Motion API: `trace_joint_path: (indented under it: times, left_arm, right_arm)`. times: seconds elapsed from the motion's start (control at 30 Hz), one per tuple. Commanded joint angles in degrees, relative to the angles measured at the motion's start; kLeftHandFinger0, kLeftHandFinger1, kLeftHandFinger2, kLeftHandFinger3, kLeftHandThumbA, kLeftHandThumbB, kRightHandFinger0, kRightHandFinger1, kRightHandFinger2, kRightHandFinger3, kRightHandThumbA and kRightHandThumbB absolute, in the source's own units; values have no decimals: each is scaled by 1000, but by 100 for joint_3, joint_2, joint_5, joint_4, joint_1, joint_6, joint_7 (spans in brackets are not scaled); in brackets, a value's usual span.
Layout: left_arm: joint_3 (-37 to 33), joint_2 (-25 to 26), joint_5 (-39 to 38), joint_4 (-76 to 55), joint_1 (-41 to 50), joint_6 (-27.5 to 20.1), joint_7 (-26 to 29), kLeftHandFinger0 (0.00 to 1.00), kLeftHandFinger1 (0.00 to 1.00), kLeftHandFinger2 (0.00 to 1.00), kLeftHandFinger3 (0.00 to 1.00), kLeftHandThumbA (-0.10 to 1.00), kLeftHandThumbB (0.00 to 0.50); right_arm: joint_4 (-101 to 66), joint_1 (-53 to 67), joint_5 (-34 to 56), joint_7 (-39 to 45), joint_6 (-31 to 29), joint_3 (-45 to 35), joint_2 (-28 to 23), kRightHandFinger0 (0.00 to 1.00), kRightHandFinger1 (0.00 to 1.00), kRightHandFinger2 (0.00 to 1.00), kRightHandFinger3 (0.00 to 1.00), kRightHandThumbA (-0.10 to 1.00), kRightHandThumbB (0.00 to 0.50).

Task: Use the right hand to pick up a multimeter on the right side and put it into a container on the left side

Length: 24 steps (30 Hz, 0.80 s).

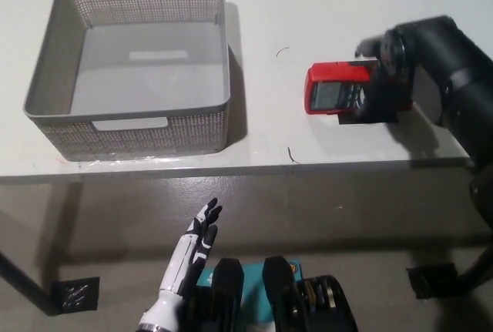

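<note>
A red multimeter (333,89) with a grey screen lies flat on the white table (269,8), right of the middle. My black right hand (389,78) has come in from the right and lies over the multimeter's right half, hiding it. Whether the hand grips it is hidden from view. The multimeter still rests on the table. A grey mesh basket (127,112) stands on the left of the table with nothing in it. My white left hand (192,251) hangs open below the table's front edge at the lower left.
A black tape mark (347,119) shows under the multimeter's near edge. The table's front edge (231,169) runs across the middle of the picture, with floor below it. Bare table lies between basket and multimeter.
</note>
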Motion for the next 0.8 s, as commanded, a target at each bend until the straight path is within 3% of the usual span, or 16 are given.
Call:
trace_joint_path:
  times: [0.0, 0.1, 0.27, 0.33, 0.37, 0.4, 0.43, 0.47, 0.5, 0.53, 0.57, 0.6, 0.63, 0.7, 0.73, 0.77]
  left_arm:
    - [-48, 33, -3, -155, 31, -241, 106, 1000, 1000, 1000, 1000, 1000, 476]
    - [-97, 66, 5, -140, 38, -241, 114, 1000, 1000, 1000, 1000, 1000, 461]
    - [-103, 47, 13, -143, 88, -241, 94, 1000, 1000, 1000, 1000, 1000, 486]
    - [-95, 36, 44, -118, 76, -241, 136, 1000, 1000, 1000, 1000, 1000, 490]
    - [-110, 25, 65, -118, 86, -241, 157, 1000, 1000, 1000, 1000, 1000, 488]
    - [-110, 25, 56, -102, 61, -241, 165, 1000, 1000, 1000, 1000, 1000, 478]
    - [-101, 31, 29, -77, 16, -241, 166, 1000, 1000, 1000, 1000, 1000, 475]
    - [-85, 40, -5, -77, -17, -241, 130, 1000, 1000, 1000, 1000, 1000, 477]
    - [-103, 49, -7, -137, 70, -241, 122, 1000, 1000, 1000, 1000, 1000, 476]
    - [-106, 51, -21, -130, 65, -241, 122, 1000, 1000, 1000, 1000, 1000, 475]
    - [-110, 54, -13, -123, 60, -241, 137, 1000, 1000, 1000, 1000, 1000, 474]
    - [-127, 46, 33, -158, 138, -241, 164, 1000, 1000, 1000, 1000, 1000, 483]
    - [-143, 41, 53, -178, 192, -241, 179, 1000, 1000, 1000, 1000, 1000, 487]
    - [-149, 27, 45, -163, 189, -241, 156, 1000, 1000, 1000, 1000, 1000, 492]
    - [-140, 25, 47, -145, 152, -241, 156, 1000, 1000, 1000, 1000, 1000, 494]
    - [-133, 25, 46, -131, 131, -241, 177, 1000, 1000, 1000, 1000, 1000, 494]
  right_arm:
    - [128, -228, -10, 493, -349, -95, 22, 1000, 1000, 1000, 1000, 1000, 500]
    - [287, -142, -26, 748, -541, -80, 55, 1000, 1000, 1000, 1000, 1000, 456]
    - [529, 118, 63, 962, -522, -207, 127, 1000, 1000, 1000, 1000, 1000, 473]
    - [576, 253, 57, 690, -600, -267, 138, 1000, 1000, 1000, 1000, 957, 500]
    - [593, 305, 115, 579, -544, -363, 135, 1000, 1000, 1000, 1000, 867, 446]
    - [611, 328, 180, 476, -474, -465, 136, 756, 767, 825, 938, 707, 335]
    - [628, 333, 229, 382, -409, -567, 139, 604, 610, 671, 793, 647, 295]
    - [615, 363, 204, 186, -429, -599, 142, 85, 163, 322, 669, 648, 140]
    - [553, 489, 146, -207, -460, -617, 148, 3, 7, 185, 415, 726, 25]
    - [527, 538, 85, -488, -532, -611, 142, 0, 9, 188, 342, 783, 1]
    - [524, 559, 147, -585, -544, -696, 136, 61, 103, 284, 403, 824, 0]
    - [482, 662, 311, -809, -622, -890, 111, 158, 243, 421, 579, 889, 0]
    - [449, 734, 418, -972, -746, -1045, 70, 137, 211, 406, 586, 909, 0]
    - [438, 738, 545, -1057, -822, -1299, -1, 67, 153, 338, 535, 948, 0]
    - [440, 714, 558, -1104, -856, -1389, -29, 39, 162, 356, 488, 939, 0]
    - [454, 694, 672, -1114, -882, -1576, -67, 30, 234, 474, 449, 855, 0]
